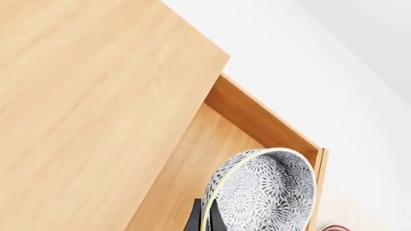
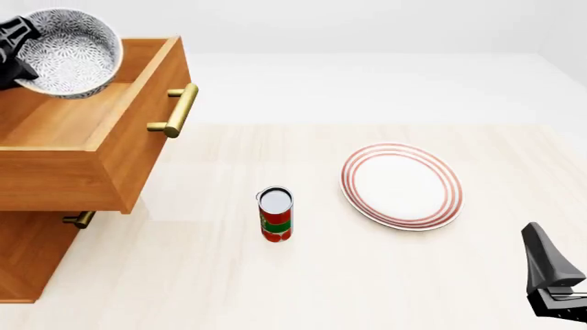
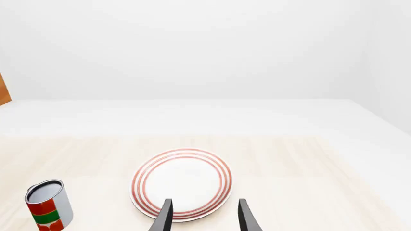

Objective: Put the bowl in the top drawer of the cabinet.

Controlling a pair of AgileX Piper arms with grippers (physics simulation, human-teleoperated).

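The bowl (image 2: 71,49), white with a dense grey-blue leafy pattern, hangs tilted above the back left of the open top drawer (image 2: 110,161). My left gripper (image 2: 24,56) is shut on its rim. In the left wrist view the bowl (image 1: 266,190) is clamped at the rim by the left gripper (image 1: 205,217), with the drawer's bare wooden floor (image 1: 205,163) below it. The cabinet (image 2: 26,258) stands at the table's left, and its top (image 1: 90,96) fills much of that view. My right gripper (image 3: 204,219) is open and holds nothing, low at the front right (image 2: 538,240).
A red-ringed white plate (image 2: 401,185) lies right of centre, just beyond the right gripper's fingers (image 3: 163,217). A red and green can (image 2: 275,214) stands upright in front of the drawer. The brass bar handle (image 2: 176,110) juts toward the table. A smaller handle (image 2: 81,220) marks the lower drawer.
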